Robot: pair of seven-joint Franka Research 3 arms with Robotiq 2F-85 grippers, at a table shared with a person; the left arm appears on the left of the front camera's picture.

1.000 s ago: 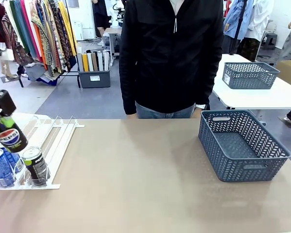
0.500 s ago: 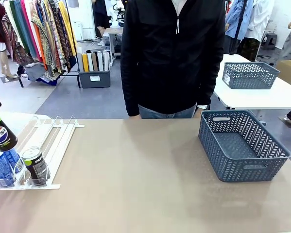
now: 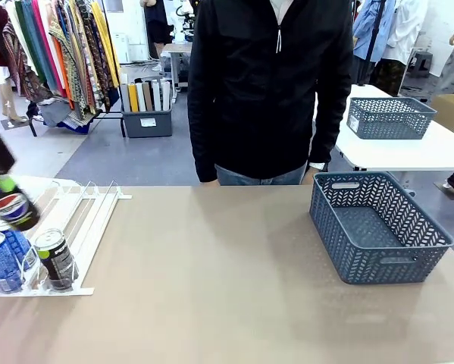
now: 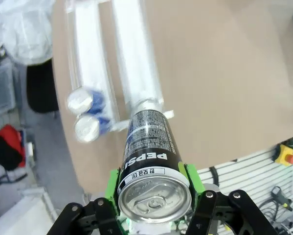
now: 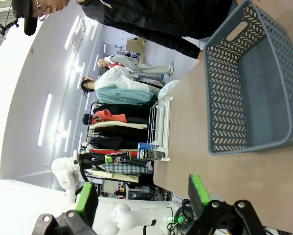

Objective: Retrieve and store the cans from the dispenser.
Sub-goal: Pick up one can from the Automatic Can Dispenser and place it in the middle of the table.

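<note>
- The left gripper (image 3: 7,188) is clenched on a tilted black can (image 3: 16,210), which it holds in the air above the rack's left lanes.
- The white rack (image 3: 86,216) lies at the table's (image 3: 211,288) left edge. Two blue cans (image 3: 2,262) and a second black can (image 3: 56,260) stand at its front stops.
- A grey basket (image 3: 378,227) sits near the right edge.
- The right gripper (image 5: 142,196) has its jaws spread apart.

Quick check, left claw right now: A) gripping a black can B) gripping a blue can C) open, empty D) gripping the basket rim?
A: in the left wrist view the left claw is clamped on both sides of a black can with Pepsi print, held up over the rack. The basket sits far across the table.
</note>
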